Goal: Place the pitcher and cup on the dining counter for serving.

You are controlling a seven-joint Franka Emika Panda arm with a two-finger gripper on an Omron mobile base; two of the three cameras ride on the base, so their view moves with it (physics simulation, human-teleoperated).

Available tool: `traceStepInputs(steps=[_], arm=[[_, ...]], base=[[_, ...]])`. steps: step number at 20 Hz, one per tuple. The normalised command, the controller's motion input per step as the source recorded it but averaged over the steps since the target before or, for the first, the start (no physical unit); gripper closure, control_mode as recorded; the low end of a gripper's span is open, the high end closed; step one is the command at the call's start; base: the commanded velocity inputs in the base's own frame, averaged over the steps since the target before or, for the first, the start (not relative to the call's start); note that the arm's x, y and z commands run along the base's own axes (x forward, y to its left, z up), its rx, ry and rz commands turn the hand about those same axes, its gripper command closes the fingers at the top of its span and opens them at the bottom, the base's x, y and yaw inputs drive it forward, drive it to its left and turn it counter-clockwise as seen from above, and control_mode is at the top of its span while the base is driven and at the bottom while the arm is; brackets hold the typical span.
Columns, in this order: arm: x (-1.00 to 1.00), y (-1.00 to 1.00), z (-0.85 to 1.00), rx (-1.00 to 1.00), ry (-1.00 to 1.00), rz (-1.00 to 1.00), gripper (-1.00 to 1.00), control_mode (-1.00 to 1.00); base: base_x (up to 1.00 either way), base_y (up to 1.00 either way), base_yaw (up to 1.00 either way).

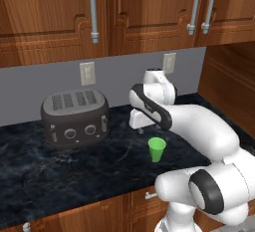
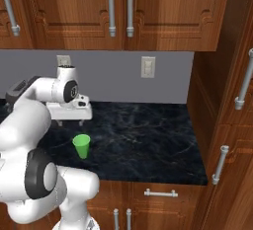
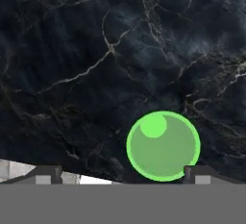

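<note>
On the black marbled worktop (image 1: 60,171), right of the toaster (image 1: 74,117), your cup (image 1: 157,149) stands upright; the gripper (image 3: 120,172) hangs above it, jaws spread for a top-down grab.

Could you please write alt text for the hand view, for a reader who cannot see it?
Seen from directly above, a bright green cup stands upright and empty on a black marbled stone worktop. The open claw hovers over it, with the cup nearer one dark fingertip than the other.
</note>
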Motion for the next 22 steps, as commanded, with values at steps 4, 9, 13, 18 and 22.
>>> traceStepInputs(steps=[4, 9, 13, 18, 22], arm=[[0.17, 0.0, -0.85, -0.01, 0.0, 0.0, -1.0, -1.0], [0.09, 0.0, -0.65, 0.0, 0.0, 0.0, -1.0, -1.0], [0.16, 0.0, -0.49, 0.0, -0.01, 0.0, -1.0, -1.0], [0.19, 0.0, -0.36, 0.0, 0.0, 0.0, -1.0, -1.0], [-0.19, -0.04, -0.12, 0.0, 0.0, 0.0, -1.0, -1.0]], base=[[0.0, 0.0, 0.0], [0.0, 0.0, 0.0], [0.0, 0.0, 0.0], [0.0, 0.0, 0.0], [0.0, 0.0, 0.0]])
